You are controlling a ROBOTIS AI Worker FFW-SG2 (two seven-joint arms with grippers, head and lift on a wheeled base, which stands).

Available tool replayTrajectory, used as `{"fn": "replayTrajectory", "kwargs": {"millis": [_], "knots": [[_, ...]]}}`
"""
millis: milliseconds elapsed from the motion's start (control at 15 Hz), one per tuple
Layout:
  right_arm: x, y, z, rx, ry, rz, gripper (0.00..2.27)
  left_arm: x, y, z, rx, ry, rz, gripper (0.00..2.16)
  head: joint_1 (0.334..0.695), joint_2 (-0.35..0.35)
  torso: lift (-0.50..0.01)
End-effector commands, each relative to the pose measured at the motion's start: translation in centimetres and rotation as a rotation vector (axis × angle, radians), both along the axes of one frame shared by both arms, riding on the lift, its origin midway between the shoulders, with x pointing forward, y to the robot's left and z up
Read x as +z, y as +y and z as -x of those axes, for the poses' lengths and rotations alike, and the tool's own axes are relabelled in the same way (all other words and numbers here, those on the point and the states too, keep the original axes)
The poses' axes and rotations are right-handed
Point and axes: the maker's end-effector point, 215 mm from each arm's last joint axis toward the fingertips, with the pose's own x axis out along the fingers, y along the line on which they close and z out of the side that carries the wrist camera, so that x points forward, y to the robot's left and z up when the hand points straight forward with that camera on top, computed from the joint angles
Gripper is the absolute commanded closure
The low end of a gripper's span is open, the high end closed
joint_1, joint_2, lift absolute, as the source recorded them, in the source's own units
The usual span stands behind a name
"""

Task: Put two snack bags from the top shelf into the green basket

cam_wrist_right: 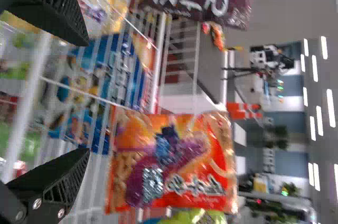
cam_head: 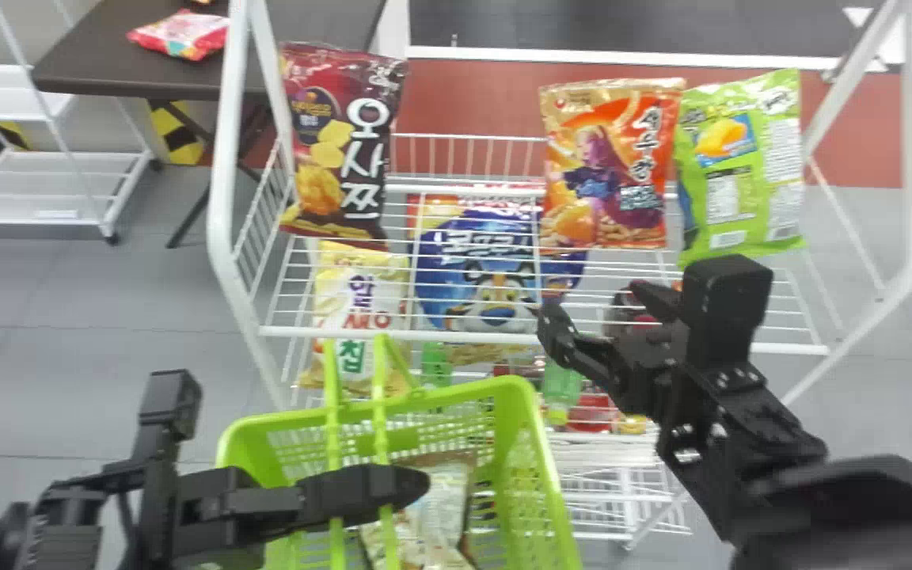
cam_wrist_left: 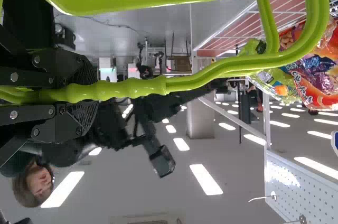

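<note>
Right jaws (cam_wrist_right: 87, 97) open, short of the orange bag (cam_head: 610, 166) on the top shelf (cam_head: 424, 335); left jaws (cam_wrist_left: 87, 93) clamped on the handle (cam_wrist_left: 132, 89) of the green basket (cam_head: 523, 443), a snack bag (cam_head: 436, 514) inside, so probably one down, one to go.

Shop-style display, probably inside a lab or workshop hall: snack bags (cam_head: 602, 162) on a white wire rack (cam_head: 416, 336), perforated panel (cam_wrist_left: 303, 195), green basket (cam_head: 515, 419). Around it: dark table (cam_head: 119, 67), wheeled white shelving (cam_head: 52, 186), black-and-yellow hazard marking (cam_head: 175, 134), grey floor (cam_head: 52, 380), rows of ceiling strip lights (cam_wrist_left: 206, 179).
</note>
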Motion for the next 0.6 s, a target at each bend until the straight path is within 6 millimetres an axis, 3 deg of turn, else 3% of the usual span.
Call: {"fn": "replayTrajectory", "kwargs": {"millis": [0,200,533], "knots": [[1.2,-1.7,-3.7,-0.027,-0.071,0.002,0.05,-0.1,-0.2,0.3,-0.007,0.006,-0.001,2.14,0.695,-0.086,0.000],[1.2,-2.5,-8.0,-0.037,-0.077,0.015,0.05,-0.2,-0.3,0.3,-0.011,0.000,-0.018,2.14,0.695,-0.118,0.000],[-0.5,-3.7,-14.1,-0.061,-0.049,0.051,0.05,-0.2,-0.7,-0.1,-0.030,-0.012,-0.034,2.14,0.695,-0.126,0.000]]}}
